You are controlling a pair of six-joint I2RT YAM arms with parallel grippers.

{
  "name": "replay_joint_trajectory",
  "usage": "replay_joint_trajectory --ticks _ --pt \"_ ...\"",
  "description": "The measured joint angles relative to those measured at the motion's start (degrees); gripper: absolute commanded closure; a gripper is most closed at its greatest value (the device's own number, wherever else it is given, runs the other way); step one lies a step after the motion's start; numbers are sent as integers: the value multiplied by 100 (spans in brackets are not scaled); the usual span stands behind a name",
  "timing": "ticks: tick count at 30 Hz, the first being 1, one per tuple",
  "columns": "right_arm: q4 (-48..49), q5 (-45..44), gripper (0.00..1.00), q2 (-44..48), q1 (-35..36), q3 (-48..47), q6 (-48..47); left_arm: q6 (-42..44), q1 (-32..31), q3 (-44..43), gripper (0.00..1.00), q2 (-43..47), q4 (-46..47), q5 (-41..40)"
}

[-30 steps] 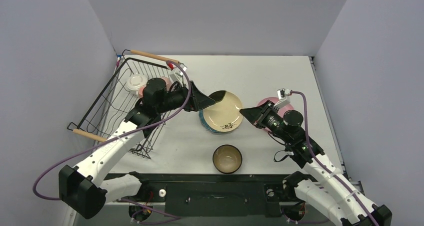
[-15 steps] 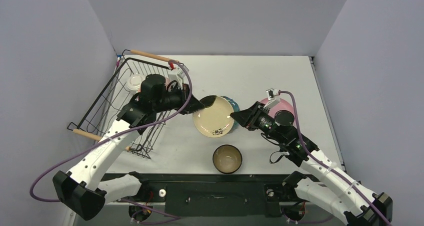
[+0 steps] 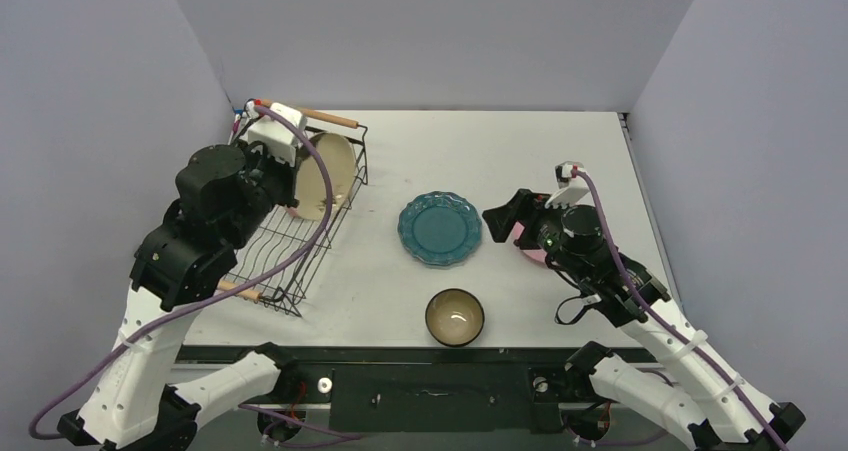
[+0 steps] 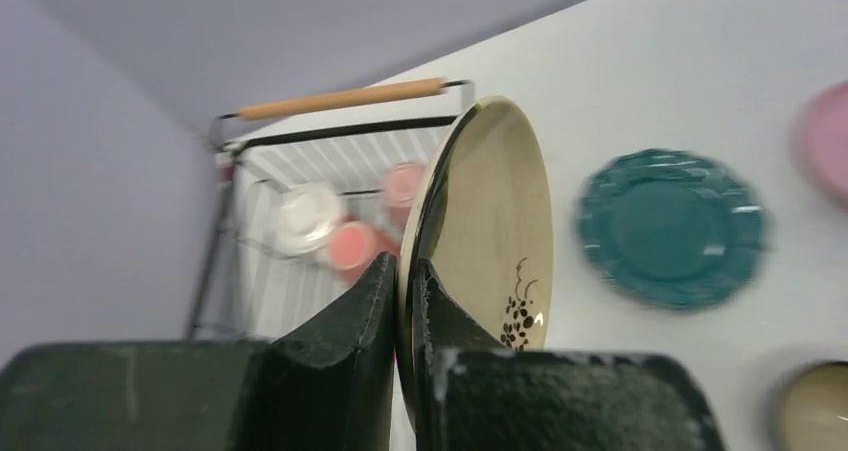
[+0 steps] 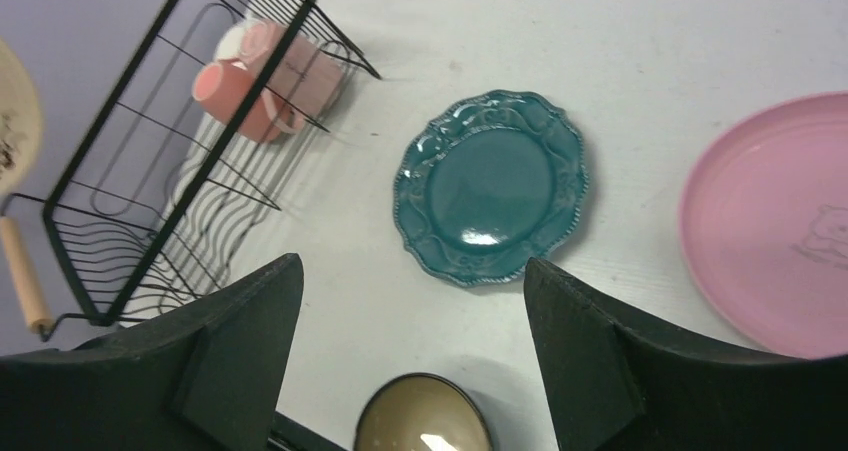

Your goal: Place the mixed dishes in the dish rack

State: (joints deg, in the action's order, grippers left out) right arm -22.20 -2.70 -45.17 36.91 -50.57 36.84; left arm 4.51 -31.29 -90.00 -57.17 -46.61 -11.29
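Our left gripper (image 4: 405, 271) clamps the cream plate (image 4: 490, 221) by its rim, on edge over the dish rack (image 4: 340, 131), ready to slot upright; our right gripper (image 5: 412, 266) gapes to the right of the teal scalloped plate (image 5: 490, 186).

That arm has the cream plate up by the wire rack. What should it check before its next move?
1. Grip: the left claw is shut on the rim of the cream plate. Ok.
2. Position: the plate stands on edge over the dish rack. Ok.
3. Landing spot: the pink mugs and white mug crowd the rack's far end near the plate. Whether the wires under the plate are free: cannot tell.
4. The right claw is open, holding nothing, to the right of the teal plate. Ok.
5. The teal plate, pink plate and bowl lie on the table, outside the rack. Ok.
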Motion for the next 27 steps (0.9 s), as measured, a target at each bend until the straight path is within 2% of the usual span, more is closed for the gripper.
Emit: replay_joint_trajectory --ticks 4,10,17,22,27 --pt "-332 -136 26 68 0 -2 -284 1126 98 398 100 133 105 -1687" --pt "-365 46 26 66 -2 304 -463 2330 1692 1329 100 -221 796 -2776" --pt "-404 426 26 79 66 437 -706 2745 3412 2564 100 -382 1987 -2643" --pt "-407 258 25 337 758 437 -922 2968 3805 3499 100 -651 2955 -2332" --pt "-387 -201 25 809 1123 492 -964 3558 3943 3976 100 -940 3182 -1847"
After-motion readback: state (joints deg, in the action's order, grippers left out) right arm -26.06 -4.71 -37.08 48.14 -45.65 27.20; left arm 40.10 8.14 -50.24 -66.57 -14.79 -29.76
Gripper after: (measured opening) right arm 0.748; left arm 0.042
